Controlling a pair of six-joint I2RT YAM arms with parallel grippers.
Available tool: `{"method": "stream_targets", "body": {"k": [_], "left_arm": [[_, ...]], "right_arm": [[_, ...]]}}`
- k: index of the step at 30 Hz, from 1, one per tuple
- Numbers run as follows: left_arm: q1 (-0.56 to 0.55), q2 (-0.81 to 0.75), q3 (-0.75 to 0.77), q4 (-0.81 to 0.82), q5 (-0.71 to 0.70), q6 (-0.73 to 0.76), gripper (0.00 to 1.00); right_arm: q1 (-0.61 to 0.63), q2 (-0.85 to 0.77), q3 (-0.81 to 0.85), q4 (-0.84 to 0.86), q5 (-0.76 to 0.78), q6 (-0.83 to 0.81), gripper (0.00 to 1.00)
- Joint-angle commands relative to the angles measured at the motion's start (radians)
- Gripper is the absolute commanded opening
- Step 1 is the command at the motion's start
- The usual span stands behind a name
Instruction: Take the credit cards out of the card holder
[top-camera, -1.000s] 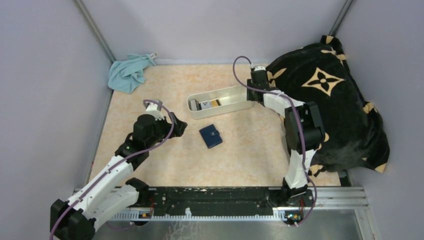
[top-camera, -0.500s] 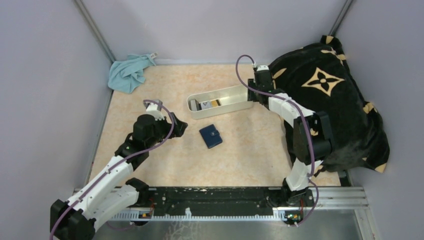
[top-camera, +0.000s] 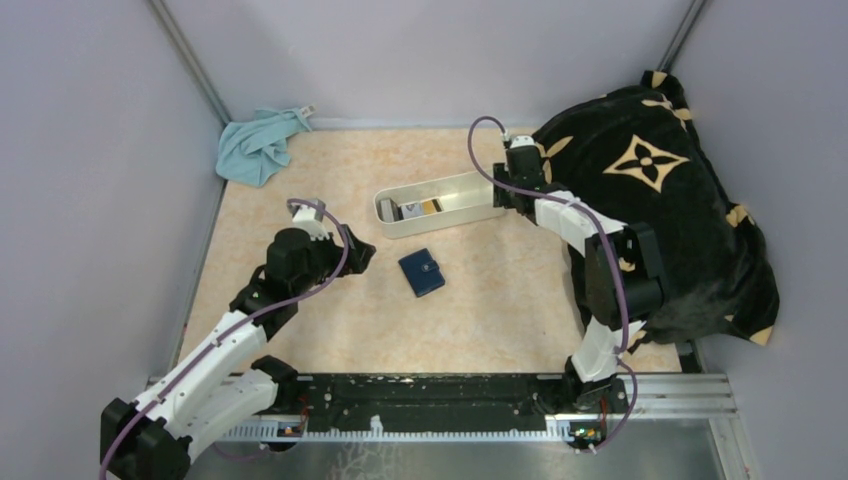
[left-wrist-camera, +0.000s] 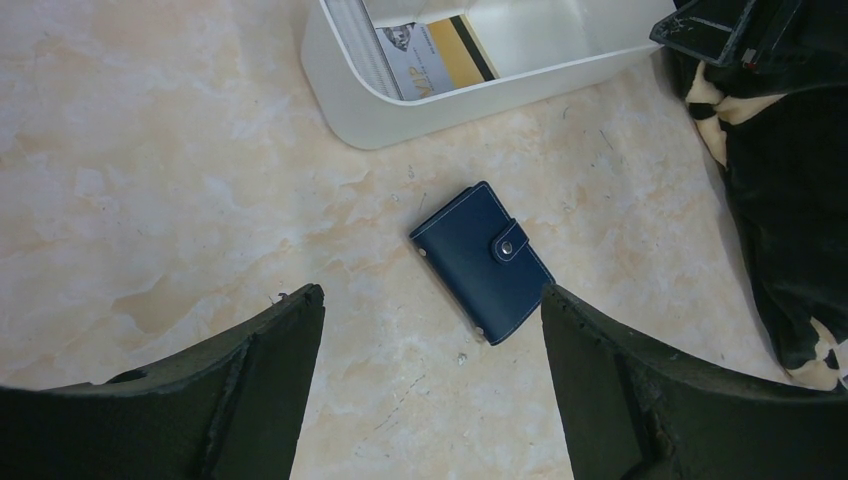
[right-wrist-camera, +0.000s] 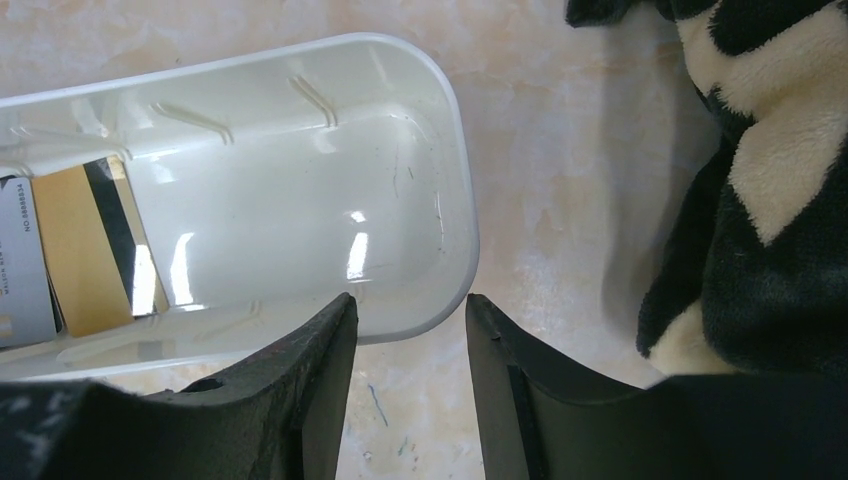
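The card holder (top-camera: 422, 272) is a dark navy wallet lying shut on the marble table, its snap tab up (left-wrist-camera: 482, 262). Credit cards (top-camera: 418, 208) lie in the left end of a white oblong tray (top-camera: 470, 190); a grey one and a gold one with a black stripe show in the wrist views (left-wrist-camera: 435, 55) (right-wrist-camera: 80, 250). My left gripper (top-camera: 362, 252) hovers open just left of the wallet, its jaws wide apart and empty (left-wrist-camera: 432, 291). At the tray's right end my right gripper (top-camera: 500, 195) is open, its tips just short of the rounded rim (right-wrist-camera: 409, 298), holding nothing.
A light blue cloth (top-camera: 258, 145) lies in the back left corner. A black blanket with tan pattern (top-camera: 660, 200) is heaped along the right side, close to my right gripper (right-wrist-camera: 770, 200). Purple walls close in the table on three sides.
My right gripper's jaws have spread wider by the tray's end, and that arm's elbow has swung right. The tray, the wallet and the left arm have not moved.
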Motion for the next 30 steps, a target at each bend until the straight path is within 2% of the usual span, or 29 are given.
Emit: {"method": "stream_targets", "body": {"k": [1,14,30], "left_arm": [[-0.005,0.001,0.036,-0.003,0.004,0.004,0.85],[-0.006,-0.013,0.030,-0.013,-0.009,0.010,0.85],[-0.006,0.014,0.045,-0.003,0.017,0.027,0.86]], "right_arm": [[0.024,0.001,-0.026,0.003,-0.008,-0.008,0.45],[0.025,0.133,0.152,-0.065,0.019,-0.005,0.48],[0.067,0.043,0.041,-0.084,0.002,0.000,0.51]]}}
